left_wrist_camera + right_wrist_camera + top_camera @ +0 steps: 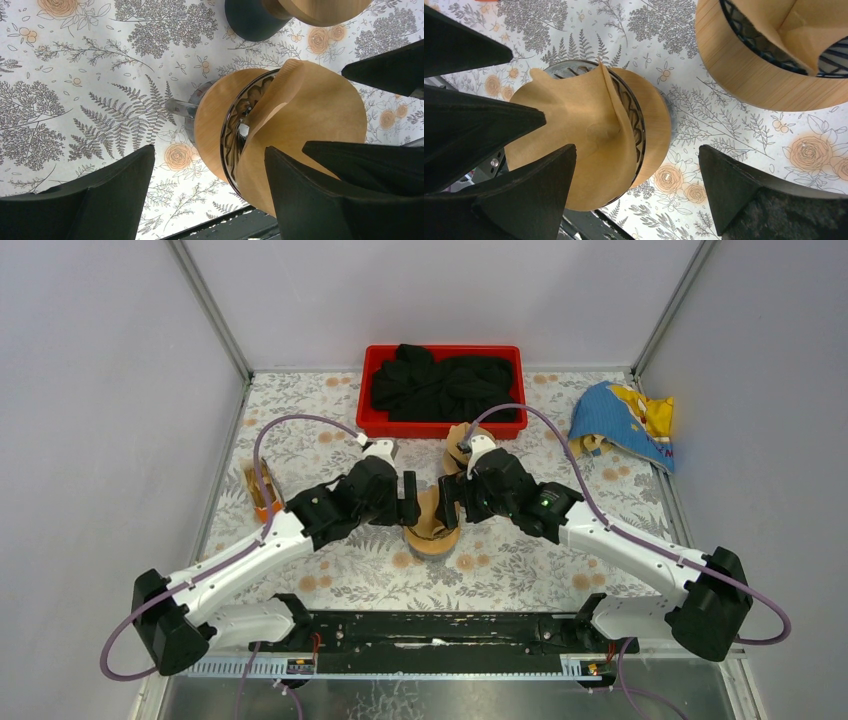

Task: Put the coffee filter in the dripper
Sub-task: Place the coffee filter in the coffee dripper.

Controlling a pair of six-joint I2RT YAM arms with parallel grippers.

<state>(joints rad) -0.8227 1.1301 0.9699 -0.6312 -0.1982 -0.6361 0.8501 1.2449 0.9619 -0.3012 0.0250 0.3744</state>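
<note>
A dripper with a wooden collar (432, 540) and a wire basket stands at the table's middle. A brown paper coffee filter (430, 515) sits loosely in its mouth, creased, with most of it sticking up over the rim. In the left wrist view the filter (310, 110) covers the dripper (215, 130); it shows likewise in the right wrist view (574, 130). My left gripper (209, 150) is open, beside the dripper on its left (408, 498). My right gripper (636, 147) is open on the right side (447, 502). Neither holds anything.
A second wooden dripper (744, 65) with a filter in it stands just behind (460, 448). A red bin (375, 365) with black cloth is at the back. A blue and yellow cloth (625, 420) lies back right. A small orange-brown holder (262, 495) is at the left.
</note>
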